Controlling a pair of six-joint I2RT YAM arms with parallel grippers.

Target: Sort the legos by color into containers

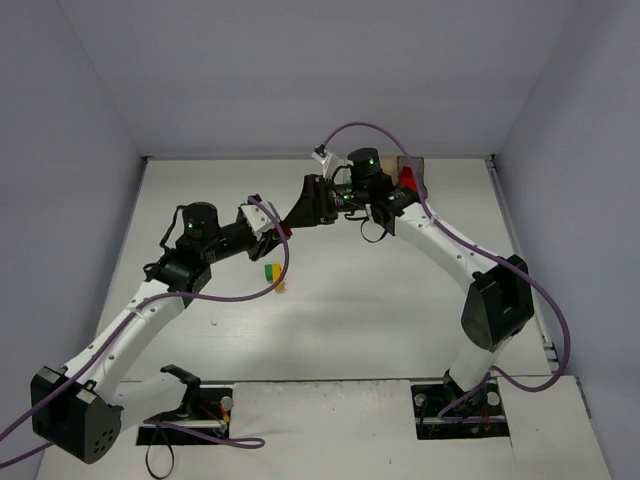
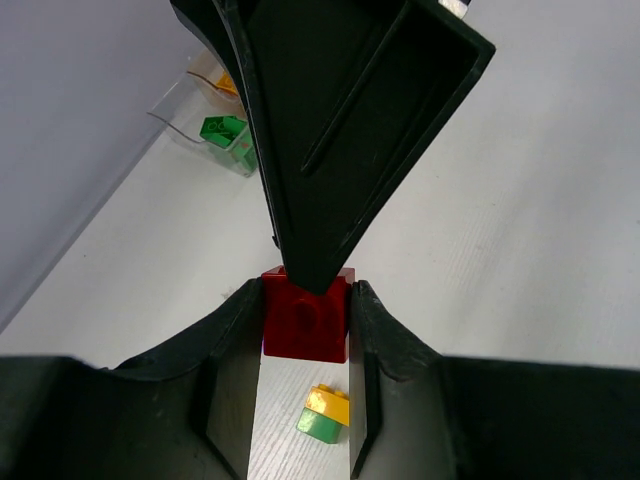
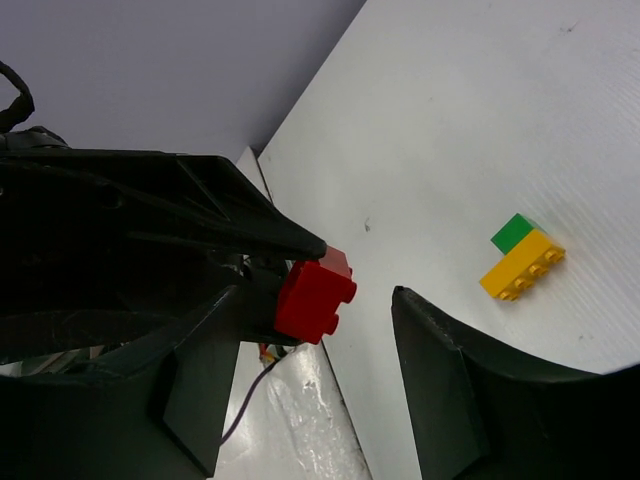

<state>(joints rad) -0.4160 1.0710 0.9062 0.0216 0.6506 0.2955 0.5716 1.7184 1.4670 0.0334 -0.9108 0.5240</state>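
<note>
My left gripper is shut on a red lego and holds it above the table; the left wrist view shows the brick clamped between both fingers. My right gripper is open and meets it from the right. In the right wrist view the red lego sits between its spread jaws, close to the left finger. Neither right finger touches the brick. A yellow-and-green lego clump lies on the table below, and shows in both wrist views. The containers stand at the back right.
In the left wrist view a clear container holds green legos, with an orange one behind it. Grey walls close in the table on the left, back and right. Purple cables loop over both arms.
</note>
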